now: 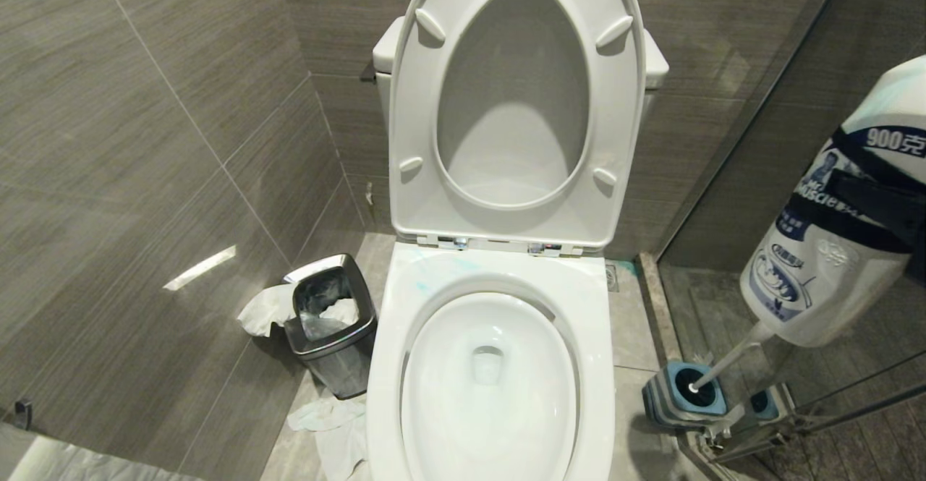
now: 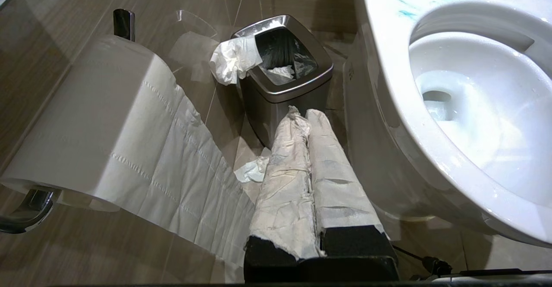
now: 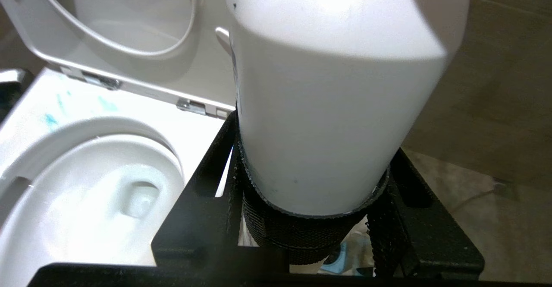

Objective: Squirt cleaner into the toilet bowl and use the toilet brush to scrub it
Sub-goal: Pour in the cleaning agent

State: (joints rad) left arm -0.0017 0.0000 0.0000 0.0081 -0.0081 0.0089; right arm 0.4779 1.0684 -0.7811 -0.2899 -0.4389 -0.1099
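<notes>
From the head camera, the toilet bowl [image 1: 489, 380] sits dead centre with seat and lid [image 1: 515, 105] swung upright against the tank. Faint teal smears of cleaner [image 1: 434, 267] mark the rim behind the basin. At the right edge a large white cleaner bottle [image 1: 832, 249] hangs tilted, nozzle end up, above the toilet brush [image 1: 723, 369], whose white handle leans out of the blue-and-grey holder [image 1: 684, 394] on the floor right of the toilet. A dark strap of the right gripper crosses the bottle's label, though the fingers themselves are hard to read here. A steel bin [image 1: 333, 325] stuffed with tissue stands left of the toilet.

Over to the left wrist camera: the left gripper [image 2: 306, 116] hangs low beside the bowl [image 2: 474, 105], its paper-wrapped fingers [image 2: 284, 170] pressed together, holding nothing and pointing toward the bin [image 2: 282, 84]. This view shows a toilet roll [image 2: 99, 118] with a long sheet trailing off it.

Now the right wrist camera: the right gripper [image 3: 317, 218] has its black fingers [image 3: 207, 209] clamped on either side of the bottle [image 3: 327, 105], a textured band hugging the body between them. The bowl [image 3: 86, 200] lies off to the side, apart from the bottle, with the cleaner [image 3: 51, 118] streaks sharper here than from the head. The brush cannot be made out in this view.
</notes>
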